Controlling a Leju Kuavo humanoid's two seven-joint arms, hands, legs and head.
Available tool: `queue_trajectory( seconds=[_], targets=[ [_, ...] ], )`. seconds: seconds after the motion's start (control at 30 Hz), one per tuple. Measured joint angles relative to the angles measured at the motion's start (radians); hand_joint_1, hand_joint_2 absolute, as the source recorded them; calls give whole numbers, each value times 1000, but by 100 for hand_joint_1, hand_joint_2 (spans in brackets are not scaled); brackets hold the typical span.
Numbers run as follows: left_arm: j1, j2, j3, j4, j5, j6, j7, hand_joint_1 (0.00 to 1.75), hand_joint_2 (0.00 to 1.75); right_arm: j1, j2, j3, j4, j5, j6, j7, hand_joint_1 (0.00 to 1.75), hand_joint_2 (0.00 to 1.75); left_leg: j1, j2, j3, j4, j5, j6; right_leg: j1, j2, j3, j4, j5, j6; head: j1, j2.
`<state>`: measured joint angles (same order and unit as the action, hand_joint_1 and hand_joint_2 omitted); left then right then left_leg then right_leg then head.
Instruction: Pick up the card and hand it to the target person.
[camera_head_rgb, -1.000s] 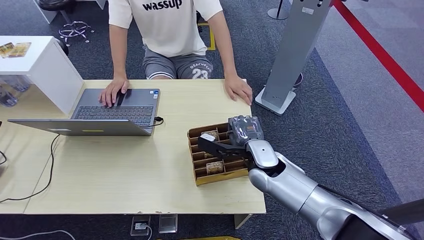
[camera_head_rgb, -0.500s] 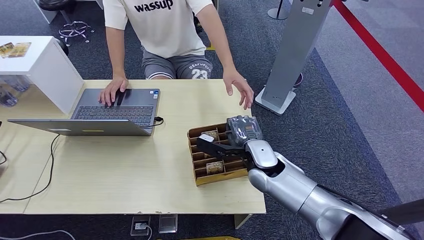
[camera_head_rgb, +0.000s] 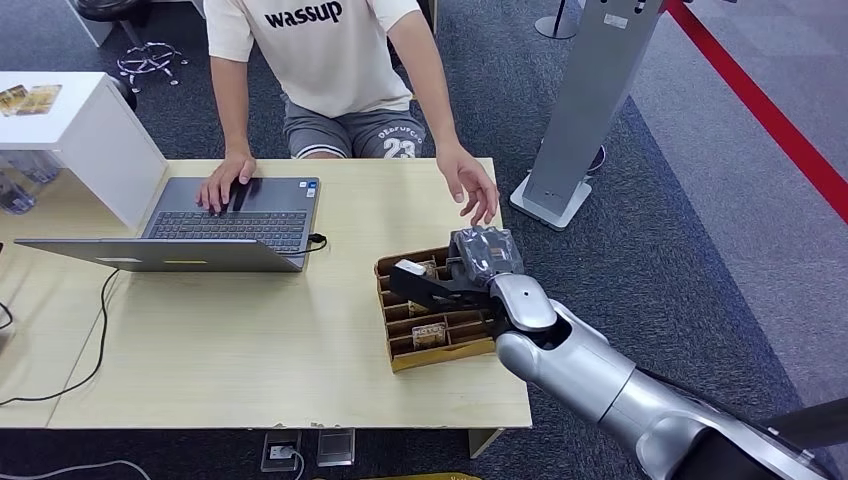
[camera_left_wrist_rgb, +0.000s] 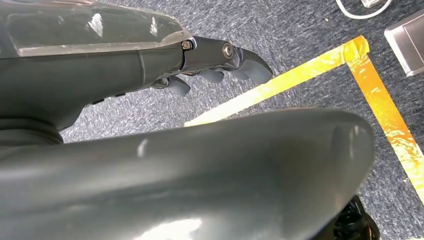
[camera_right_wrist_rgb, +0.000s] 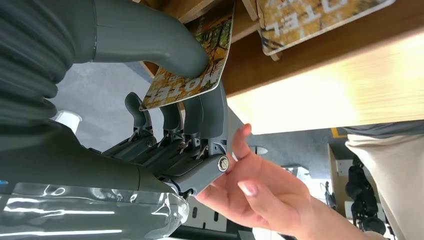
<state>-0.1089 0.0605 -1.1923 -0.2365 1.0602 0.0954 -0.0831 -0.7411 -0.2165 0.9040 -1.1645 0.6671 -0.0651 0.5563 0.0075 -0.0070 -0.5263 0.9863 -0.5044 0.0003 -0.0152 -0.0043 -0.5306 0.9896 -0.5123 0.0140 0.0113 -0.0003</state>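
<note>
While a person's hand (camera_head_rgb: 470, 185) reaches in from the upper centre to receive it, the right hand (camera_head_rgb: 478, 268) pinches the card (camera_right_wrist_rgb: 192, 62) between thumb and fingers above the wooden tray (camera_head_rgb: 400, 352) at frame centre. Thumb on top keeps the card flat and offered edge-first. The left hand (camera_left_wrist_rgb: 220, 62) hangs over the floor, fingers curled on nothing.

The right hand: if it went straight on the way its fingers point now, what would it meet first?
Likely the person's waiting hand. The right hand, pinching the patterned card over the brown slotted wooden tray, points away from the robot, toward that hand; depth unclear.

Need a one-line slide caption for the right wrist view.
Right hand pinches a card above the wooden organizer; person's open hand waits nearby.
</note>
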Motion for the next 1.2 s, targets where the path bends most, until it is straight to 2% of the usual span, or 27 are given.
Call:
queue_trajectory(
  seconds=[0.3, 0.63, 0.93, 1.03, 1.2],
  targets=[
    [1, 1, 0, 0, 16, 3, 9, 0, 0, -28, -45, -22, -222, -41, 94, 99, 133, 175, 0, 0, 0, 0, 0, 0, 0, 0, 0, 0, 0, 0, 0, 0],
    [1, 1, 0, 0, 15, 0, 9, 0, 0, -22, -82, -43, -407, 16, 79, 95, 133, 175, 0, 0, 0, 0, 0, 0, 0, 0, 0, 0, 0, 0, 0, 0],
    [1, 1, 0, 0, 5, -6, 7, 0, 0, -4, -88, -63, -419, 67, -21, 5, 133, 175, 0, 0, 0, 0, 0, 0, 0, 0, 0, 0, 0, 0, 0, 0],
    [0, 0, 0, 0, 0, -10, 4, 0, 0, -1, -88, -72, -392, 116, -100, -72, 133, 175, 0, 0, -1, 0, 0, 0, 0, 0, 0, 0, 0, 0, 0, 0],
    [-4, -2, 0, 0, -3, -35, 7, 0, 0, 3, -77, -88, -287, 149, -239, -247, 133, 175, 0, 0, -1, 0, 0, 0, 0, 0, 0, 0, 0, 0, 0, 0]
  ],
)
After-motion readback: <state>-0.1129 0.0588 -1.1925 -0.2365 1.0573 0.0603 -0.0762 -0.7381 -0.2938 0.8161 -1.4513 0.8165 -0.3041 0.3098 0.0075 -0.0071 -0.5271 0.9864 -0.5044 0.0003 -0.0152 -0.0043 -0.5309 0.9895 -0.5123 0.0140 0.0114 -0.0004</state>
